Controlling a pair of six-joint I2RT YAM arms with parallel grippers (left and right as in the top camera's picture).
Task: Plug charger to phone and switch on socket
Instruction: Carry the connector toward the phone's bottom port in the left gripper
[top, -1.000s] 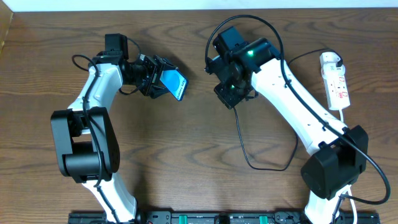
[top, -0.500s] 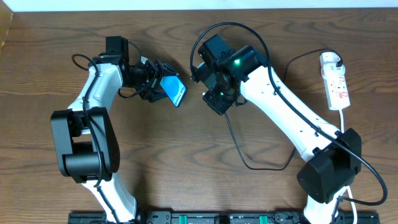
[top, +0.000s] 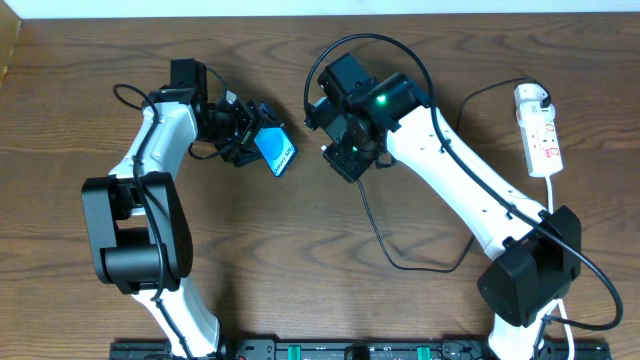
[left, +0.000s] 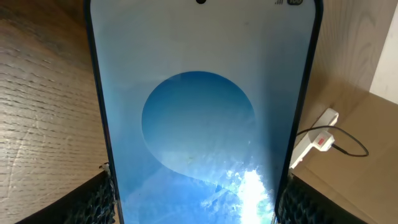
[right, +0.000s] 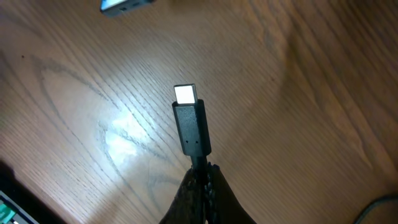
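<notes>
My left gripper (top: 250, 135) is shut on the phone (top: 276, 150), held tilted above the table with its lit blue screen showing; the screen fills the left wrist view (left: 199, 118) between my pads. My right gripper (top: 340, 160) is shut on the charger cable just behind its black connector (right: 190, 127), whose metal tip points away from me. The connector is a short way right of the phone, apart from it. The black cable (top: 385, 235) loops down across the table. The white socket strip (top: 540, 130) lies at the far right, and also shows in the left wrist view (left: 311, 140).
The charger's black cable (top: 370, 42) arcs above my right arm and runs to the white plug (top: 532, 97) on the strip. A white cord (top: 556, 185) leaves the strip downward. The phone's lower edge (right: 124, 5) shows at the top of the right wrist view.
My right arm has moved left with the connector, closing toward the phone. My left gripper has tipped the phone a little lower and to the left.
</notes>
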